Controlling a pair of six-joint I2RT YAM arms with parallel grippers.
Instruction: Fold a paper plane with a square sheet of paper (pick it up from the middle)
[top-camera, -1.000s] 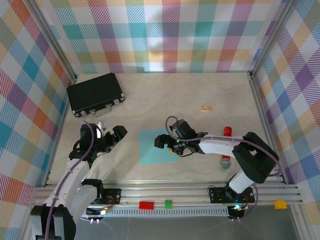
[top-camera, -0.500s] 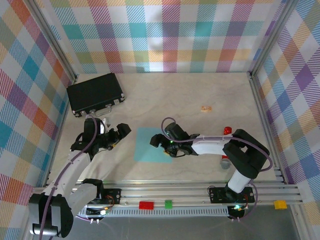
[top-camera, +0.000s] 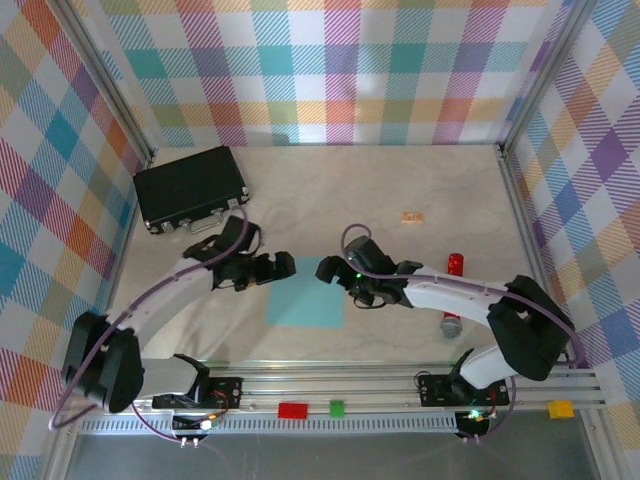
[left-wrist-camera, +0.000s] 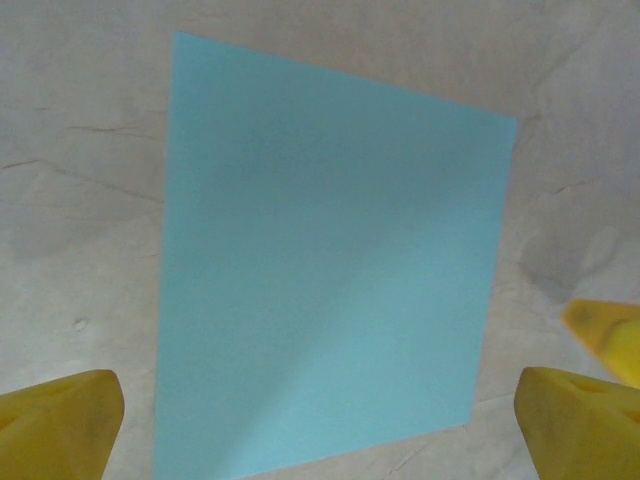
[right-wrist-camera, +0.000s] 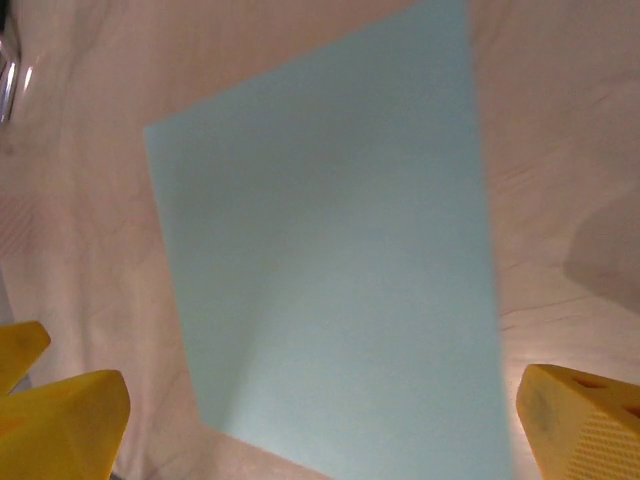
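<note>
Pale wood worktop (top-camera: 420, 180) inside checked walls carries the square sheet of paper (top-camera: 303, 295), which lies flat and unfolded between the two arms. A black case (top-camera: 190, 187) sits well apart at the far left, with a small tan scrap (top-camera: 412, 216) and a red-tipped marker (top-camera: 455, 263) off to the right.

Within the last second the left arm has swung in from the left side of the worktop. The left claw (top-camera: 284, 266) now hangs just beside the sheet's far left corner. The right claw (top-camera: 328, 272) has moved only slightly, to the sheet's far right corner.

The sheet itself seems to have slid a little leftward. The overhead view is too coarse to tell whether the right claw nudged it.

Both wrist views look down on the bare blue sheet. The yellow fingertips (left-wrist-camera: 60, 425) of the left claw and those of the right (right-wrist-camera: 580, 420) stand wide apart, gripping nothing.

In my judgement no crease has been made yet. Both claws are lined up along the far edge, so the task stands at its very start and the pick-up from the middle is not yet done.
</note>
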